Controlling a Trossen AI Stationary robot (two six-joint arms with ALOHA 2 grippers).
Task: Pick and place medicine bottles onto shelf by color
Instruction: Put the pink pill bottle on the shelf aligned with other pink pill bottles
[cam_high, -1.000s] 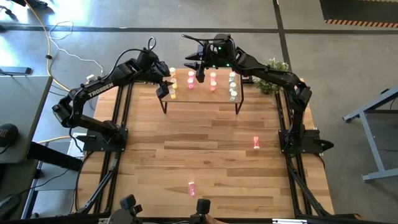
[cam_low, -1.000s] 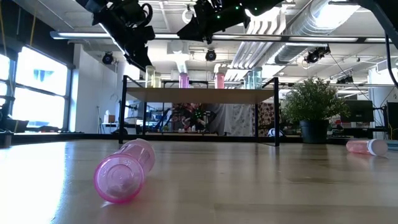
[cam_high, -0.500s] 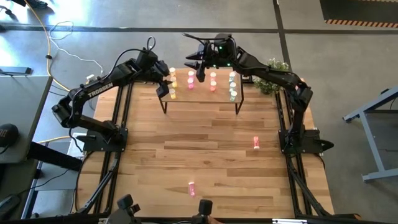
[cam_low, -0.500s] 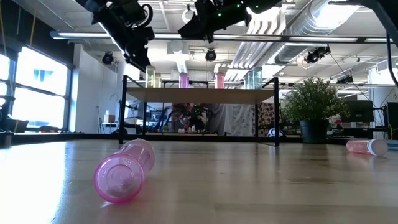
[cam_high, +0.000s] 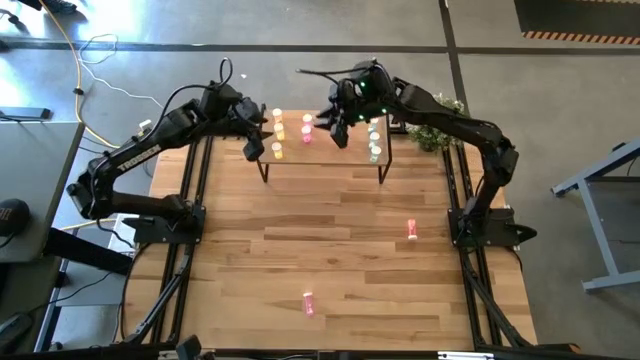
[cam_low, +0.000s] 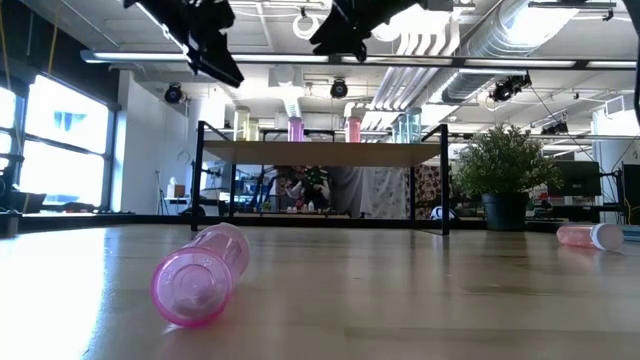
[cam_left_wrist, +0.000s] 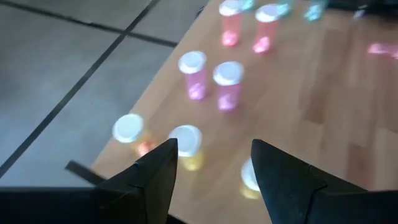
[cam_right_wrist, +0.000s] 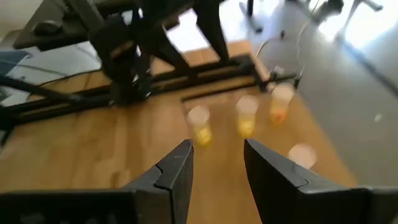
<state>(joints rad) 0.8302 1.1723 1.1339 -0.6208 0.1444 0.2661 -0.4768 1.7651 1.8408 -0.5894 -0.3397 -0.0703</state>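
The shelf (cam_high: 322, 158) stands at the table's far side on thin dark legs. Upright on it are yellow (cam_high: 278, 150), pink (cam_high: 307, 131) and pale green (cam_high: 375, 150) medicine bottles. Two pink bottles lie on their sides on the tabletop, one near the front (cam_high: 309, 303) (cam_low: 200, 275) and one at the right (cam_high: 411, 230) (cam_low: 590, 236). My left gripper (cam_high: 252, 141) (cam_left_wrist: 214, 177) hovers open above the shelf's left end, over the yellow bottles (cam_left_wrist: 186, 146). My right gripper (cam_high: 336, 126) (cam_right_wrist: 217, 168) hangs open above the shelf's middle. Neither holds anything.
A potted plant (cam_high: 440, 120) (cam_low: 505, 175) stands beyond the shelf's right end. The plank tabletop (cam_high: 330, 250) in front of the shelf is bare apart from the two lying bottles. Dark arm frames run along both table sides.
Both grippers have moved above the shelf, staying open. The left one has risen a little. The right one has shifted toward the table's right edge and tipped up nearer to level. The bottles have stayed where they were.
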